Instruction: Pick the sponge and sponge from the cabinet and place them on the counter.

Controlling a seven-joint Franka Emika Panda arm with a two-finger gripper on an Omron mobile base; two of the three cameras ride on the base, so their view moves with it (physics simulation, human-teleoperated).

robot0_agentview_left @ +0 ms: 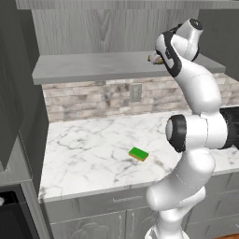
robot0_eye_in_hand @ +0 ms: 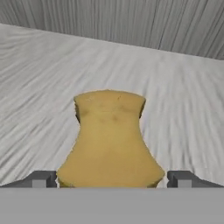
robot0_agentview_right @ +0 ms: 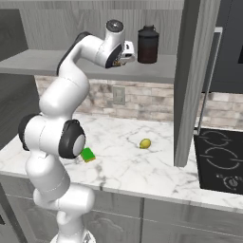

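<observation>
The white Franka arm with dark joints [robot0_agentview_right: 61,118] rises and bends forward toward the frame's top. Its two-finger gripper [robot0_eye_in_hand: 111,178] stands wide open.

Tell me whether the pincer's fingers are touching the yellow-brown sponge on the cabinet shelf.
Cannot tell. In the hand view the yellow-brown sponge sits between the pincer fingertips, jaws wide open, but its base nearly meets both tips and no clear gap or contact shows.
</observation>
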